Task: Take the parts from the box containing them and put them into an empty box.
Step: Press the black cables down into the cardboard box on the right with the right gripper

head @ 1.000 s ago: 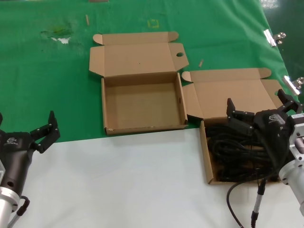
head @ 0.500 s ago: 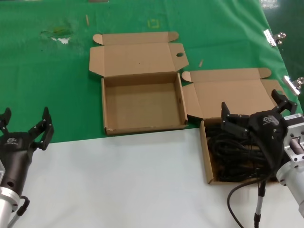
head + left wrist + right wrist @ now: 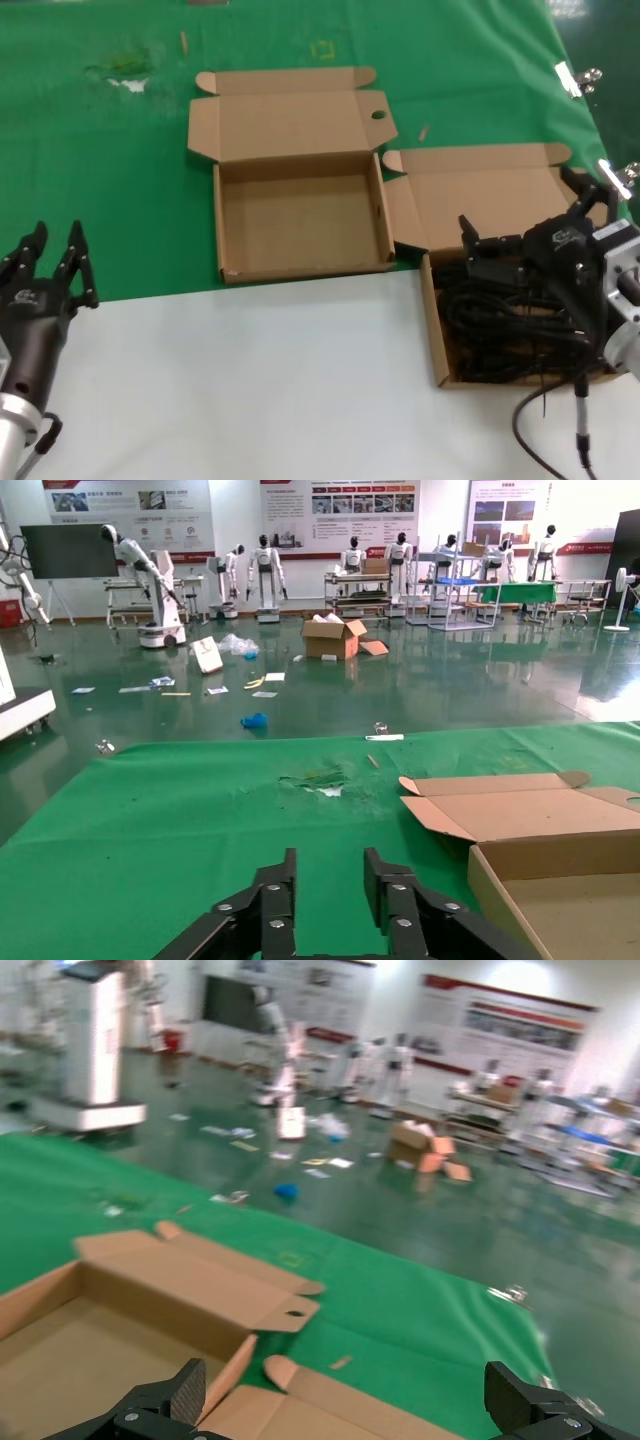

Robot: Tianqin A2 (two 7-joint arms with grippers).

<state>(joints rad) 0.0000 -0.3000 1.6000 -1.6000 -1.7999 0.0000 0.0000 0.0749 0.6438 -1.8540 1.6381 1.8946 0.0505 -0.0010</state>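
The parts are black cable coils lying in the tray of the right-hand carton, whose lid lies open behind it. My right gripper hovers over the far side of that tray, open wide with nothing between its fingers; in its wrist view the gripper frames that carton's lid flap. The empty box sits at the centre with its lid folded back, and it also shows as an empty box and an empty box in the two wrist views. My left gripper waits at the near left, partly closed and holding nothing.
A green cloth covers the far half of the table, and bare white tabletop lies in front. Metal clips sit at the cloth's right edge. A thin black cable hangs from my right arm. The cloth is torn at the far left.
My right gripper has shifted left and slightly farther back over the parts carton. My left gripper has stayed in place and is closing, so its fingers are now closer together.
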